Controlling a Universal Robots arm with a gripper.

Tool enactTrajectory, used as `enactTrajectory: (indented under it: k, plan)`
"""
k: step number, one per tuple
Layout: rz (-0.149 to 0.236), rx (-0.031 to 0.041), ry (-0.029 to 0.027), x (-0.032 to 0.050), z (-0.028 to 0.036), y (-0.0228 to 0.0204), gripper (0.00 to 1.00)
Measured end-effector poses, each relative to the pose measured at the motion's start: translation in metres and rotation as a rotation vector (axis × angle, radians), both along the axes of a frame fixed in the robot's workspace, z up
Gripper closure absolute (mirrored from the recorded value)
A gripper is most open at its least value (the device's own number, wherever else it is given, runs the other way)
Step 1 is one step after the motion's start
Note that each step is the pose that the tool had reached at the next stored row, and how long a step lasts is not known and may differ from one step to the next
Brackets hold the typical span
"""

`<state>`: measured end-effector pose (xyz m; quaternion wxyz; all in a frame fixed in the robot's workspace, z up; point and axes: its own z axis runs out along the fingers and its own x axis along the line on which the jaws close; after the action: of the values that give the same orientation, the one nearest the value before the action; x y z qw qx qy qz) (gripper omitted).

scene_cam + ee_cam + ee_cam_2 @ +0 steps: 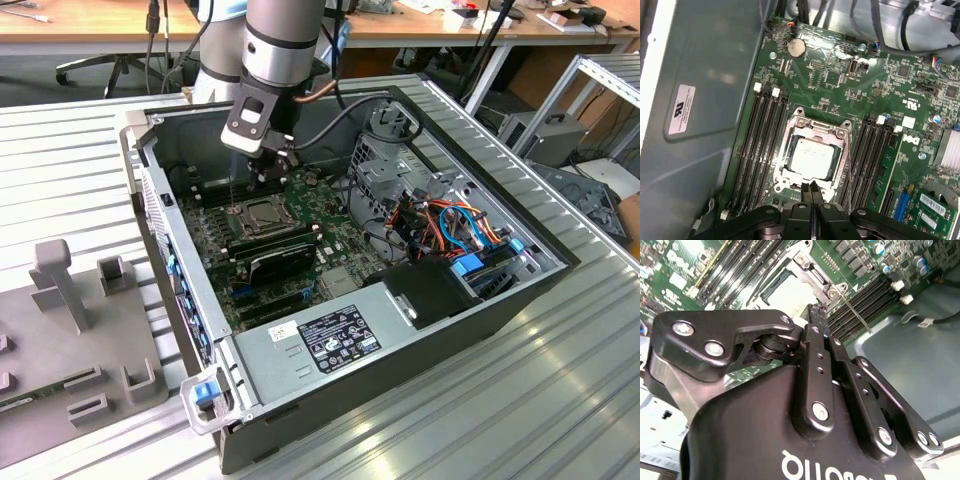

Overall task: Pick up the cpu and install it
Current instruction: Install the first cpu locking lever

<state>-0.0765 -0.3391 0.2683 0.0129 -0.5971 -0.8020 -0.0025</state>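
Gripper (811, 192), jaws pressed together and empty, hovers just above the socket frame (812, 131); we see the cpu (811, 157) seated inside, centre frame.

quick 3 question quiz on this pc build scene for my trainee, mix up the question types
1. True or false: the cpu lies flat inside the socket frame on the motherboard.
2. In the first wrist view, the fingers of the gripper are: A) spread wide around the cpu, B) closed together just beside the socket frame, C) clamped on a cable.
3. Fill in: long dark memory slots run along both sides of the ____.

Key: 1 true; 2 B; 3 socket frame.
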Motion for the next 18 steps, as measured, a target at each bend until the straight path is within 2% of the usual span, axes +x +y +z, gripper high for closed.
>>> enactTrajectory:
  k: [12,18]
  plan:
    - [0.210,-0.0003,0.0000,0.0000,0.0000,0.0000,0.89]
    - [0.297,-0.0003,0.0001,0.0000,0.0000,0.0000,0.89]
